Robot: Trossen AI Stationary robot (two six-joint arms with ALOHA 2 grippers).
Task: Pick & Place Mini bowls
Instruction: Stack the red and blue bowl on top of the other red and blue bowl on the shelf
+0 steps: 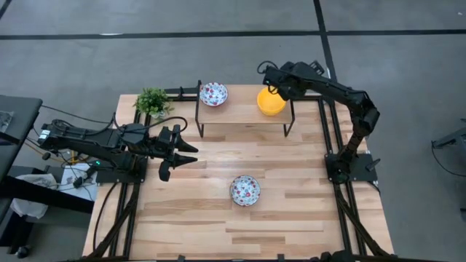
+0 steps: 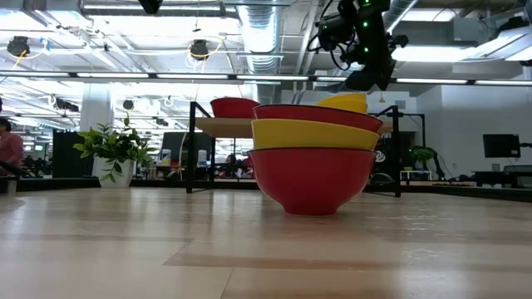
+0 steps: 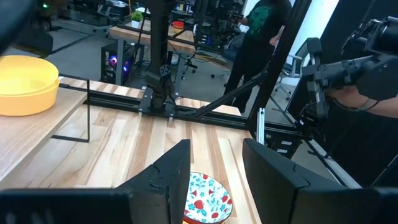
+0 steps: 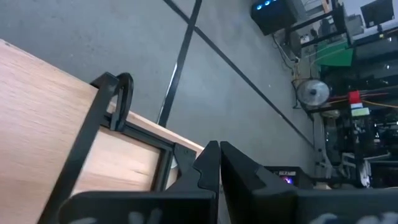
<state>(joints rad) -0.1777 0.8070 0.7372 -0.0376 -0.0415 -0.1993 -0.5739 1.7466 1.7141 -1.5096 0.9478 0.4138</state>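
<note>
A stack of mini bowls [image 1: 245, 190] rests on the table's middle, the top one floral inside; the low view shows the stack [image 2: 314, 166] as red, yellow, red. On the raised shelf sit a floral bowl [image 1: 213, 93] and a yellow bowl [image 1: 271, 103], both also in the low view (red [image 2: 235, 106], yellow [image 2: 345, 102]). My left gripper [image 1: 191, 154] is open, level, left of the stack; its wrist view frames the floral bowl [image 3: 208, 199] between the fingers [image 3: 216, 149]. My right gripper [image 1: 271, 89] hovers over the yellow bowl's far side, shut on nothing [image 4: 217, 158].
A wooden shelf on black legs [image 1: 244, 115] spans the table's far middle. A potted plant [image 1: 153, 102] stands at the far left corner. A person [image 3: 261, 25] stands in the room beyond. Bare wood lies around the stack and along the near edge.
</note>
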